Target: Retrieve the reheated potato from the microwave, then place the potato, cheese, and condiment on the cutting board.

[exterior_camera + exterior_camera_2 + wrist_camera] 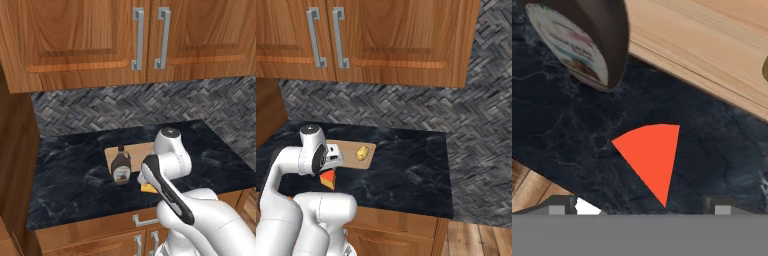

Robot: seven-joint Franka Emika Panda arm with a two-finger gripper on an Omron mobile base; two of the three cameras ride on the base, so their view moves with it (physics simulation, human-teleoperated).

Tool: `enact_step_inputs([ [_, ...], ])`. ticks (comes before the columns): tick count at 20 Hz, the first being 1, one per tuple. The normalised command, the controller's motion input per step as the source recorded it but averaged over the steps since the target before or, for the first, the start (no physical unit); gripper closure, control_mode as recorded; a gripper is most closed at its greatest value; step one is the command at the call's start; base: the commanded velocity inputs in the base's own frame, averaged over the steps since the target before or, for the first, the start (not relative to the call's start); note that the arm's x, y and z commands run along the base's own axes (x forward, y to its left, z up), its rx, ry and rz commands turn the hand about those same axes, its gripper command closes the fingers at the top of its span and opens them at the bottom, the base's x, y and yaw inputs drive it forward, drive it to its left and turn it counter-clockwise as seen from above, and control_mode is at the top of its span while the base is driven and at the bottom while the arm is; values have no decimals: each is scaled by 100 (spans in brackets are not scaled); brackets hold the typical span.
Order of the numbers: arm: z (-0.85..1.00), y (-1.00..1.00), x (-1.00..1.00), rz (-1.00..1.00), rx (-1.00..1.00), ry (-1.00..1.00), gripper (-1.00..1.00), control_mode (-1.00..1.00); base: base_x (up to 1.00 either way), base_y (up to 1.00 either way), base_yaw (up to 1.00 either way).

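The potato (361, 153), a pale yellow lump, lies on the light wooden cutting board (346, 148), which is also seen in the hand view (712, 45). The cheese (652, 160) lies on the dark counter just in front of the board, red side up, a small wedge (328, 179) by the arm (148, 188). The dark brown condiment bottle (121, 167) stands at the board's front left corner (582, 35). My gripper (641, 206) hangs open right above the cheese, a fingertip on either side and nothing held. The microwave is out of view.
The black marble counter (70, 175) runs under wooden wall cabinets (100, 35) with a grey herringbone backsplash (406, 107). Drawers with metal handles (145, 219) sit below its front edge. The counter ends on the right, where wood floor (476, 240) shows.
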Motion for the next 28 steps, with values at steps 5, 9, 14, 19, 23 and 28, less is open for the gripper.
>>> enact_step_inputs([
  [5, -27, 0, 4, 0, 0, 5, -100, -100, 0, 0, 0],
  [9, -28, 0, 3, 0, 0, 0, -100, -100, 0, 0, 0],
  [14, -25, 0, 3, 0, 0, 0, -100, -100, 0, 0, 0],
  [19, -26, 0, 6, 0, 0, 0, -100, -100, 0, 0, 0],
  [23, -28, 0, 7, -1, 0, 0, -100, -100, 0, 0, 0],
  [28, -31, 0, 8, -2, 0, 0, -100, -100, 0, 0, 0],
])
